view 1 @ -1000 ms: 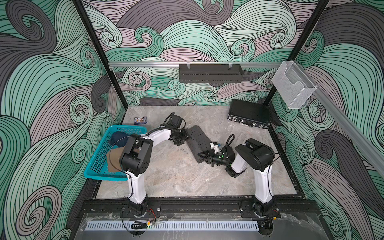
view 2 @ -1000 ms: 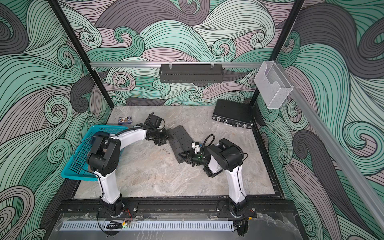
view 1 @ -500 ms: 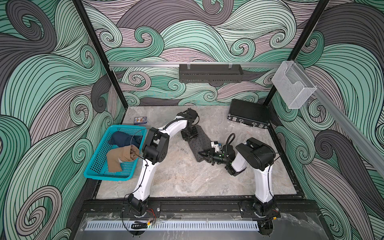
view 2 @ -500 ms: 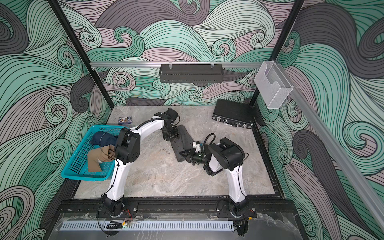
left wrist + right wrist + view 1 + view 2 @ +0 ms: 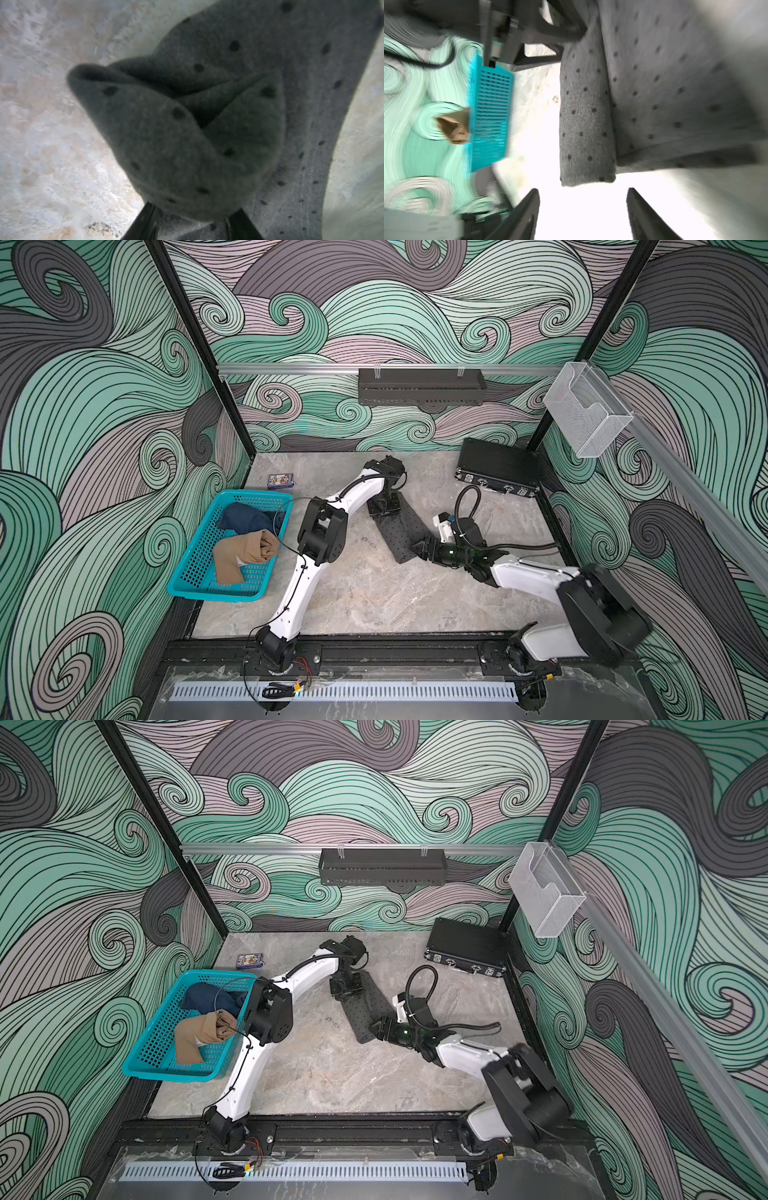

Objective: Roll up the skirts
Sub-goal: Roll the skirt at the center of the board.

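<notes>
Dotted grey skirt – part-rolled strip on table, slanting between arms. Left gripper pinches bunched far end – likely anchoring it. Right gripper spread wide, empty, just off near end. Tan skirt, denim skirt in basket.

Swirl-patterned teal walls, grey marble tabletop, black wall shelf, clear wall bin
</notes>
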`<state>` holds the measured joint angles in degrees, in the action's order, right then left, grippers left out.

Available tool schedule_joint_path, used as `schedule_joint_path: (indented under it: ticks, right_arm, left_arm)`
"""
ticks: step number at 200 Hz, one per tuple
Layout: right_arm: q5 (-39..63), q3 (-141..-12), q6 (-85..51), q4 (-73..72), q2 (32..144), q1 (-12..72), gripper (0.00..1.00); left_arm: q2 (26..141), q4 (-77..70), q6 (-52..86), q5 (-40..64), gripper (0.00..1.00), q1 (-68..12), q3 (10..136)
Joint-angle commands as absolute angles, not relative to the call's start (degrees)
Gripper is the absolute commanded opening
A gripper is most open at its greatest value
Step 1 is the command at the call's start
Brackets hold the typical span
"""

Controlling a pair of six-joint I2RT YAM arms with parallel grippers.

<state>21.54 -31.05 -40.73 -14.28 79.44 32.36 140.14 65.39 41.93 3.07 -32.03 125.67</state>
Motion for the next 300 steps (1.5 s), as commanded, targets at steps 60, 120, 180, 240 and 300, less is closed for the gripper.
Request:
schedule_joint_path:
  ticks: [60, 120, 180, 240, 300]
  right_arm:
    - [-17.4, -34.9, 6.7, -1.0, 75.6, 52.2, 0.75]
    - [-28.4, -38.7, 26.4, -9.2, 89.3, 64.1, 0.96]
    - [-36.6, -41.8, 32.9, -15.5, 98.8, 64.2, 0.88]
    - [-33.6, -48.2, 14.0, -3.0, 102.6, 59.8, 0.37]
    - [-21.1, -42.0, -1.3, -12.3, 101.1, 54.8, 0.00]
  left_arm:
    - [149.7, 75.4, 33.7, 4.1, 0.47, -33.4, 129.9]
    - [150.8, 78.2, 32.1, 6.6, 0.47, -32.4, 132.6]
    - [150.5, 77.7, 32.0, 8.2, 0.48, -32.3, 132.3]
    - [148.1, 76.8, 33.0, 10.5, 0.55, -30.4, 132.8]
    - [139.9, 64.8, 37.0, 19.9, 0.68, -24.2, 124.9]
